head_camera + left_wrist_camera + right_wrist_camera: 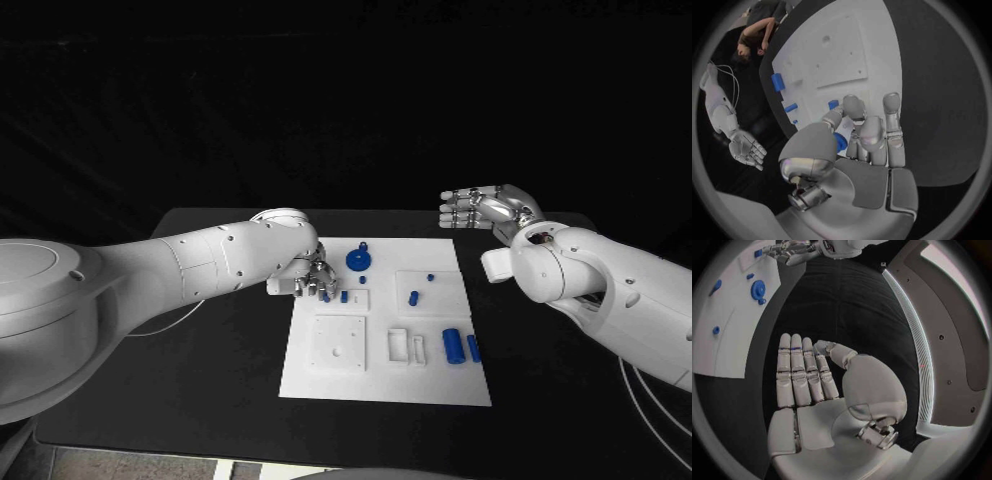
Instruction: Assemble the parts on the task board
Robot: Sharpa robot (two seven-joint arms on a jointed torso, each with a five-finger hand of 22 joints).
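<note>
Head view, as I see it from the remote station: the white task board (387, 345) lies in the middle of the black desk (173, 380), lower centre of the frame. My left hand (306, 283) sits at the board's upper left corner, fingers curled downward onto the board beside a small blue part (343, 296). In the left wrist view the fingers (873, 140) are drawn in close together with a blue piece (839, 142) lodged against them; I cannot tell whether it is truly pinched or merely touched.

A round blue part (359, 260) stands on the board just to the right of the left hand, near the board's top edge. A short blue peg (414, 297) lies further right, at the board's upper middle. Two blue cylinders (454, 345) lie side by side toward the board's right edge, well apart from both hands.

My right hand (483, 208) is raised at the upper right of the frame, beyond the board's top right corner and off the board. In the right wrist view its fingers (801, 372) are extended straight and held side by side, the palm bare, holding nothing.
</note>
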